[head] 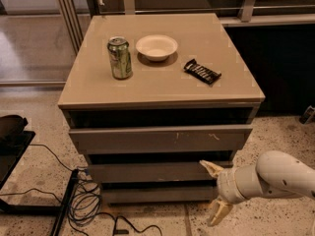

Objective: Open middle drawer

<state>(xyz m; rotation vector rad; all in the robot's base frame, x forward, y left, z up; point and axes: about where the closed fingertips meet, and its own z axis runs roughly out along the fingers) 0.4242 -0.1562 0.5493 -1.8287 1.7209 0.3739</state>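
Right at the upper fingertip (210, 168) sat the closed middle drawer (152, 172), and the gripper (215, 191) was splayed open on nothing, so I figured the move was hooking that tip into the dark gap (157, 158) just above the front and pulling straight back.

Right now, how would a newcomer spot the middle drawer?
Find the beige cabinet with three drawer fronts stacked below its top. The middle drawer is the plain second front, its right end beside the open end effector at the cabinet's lower right. The bigger front above carries pale scratches, and the bottom front is the narrowest.
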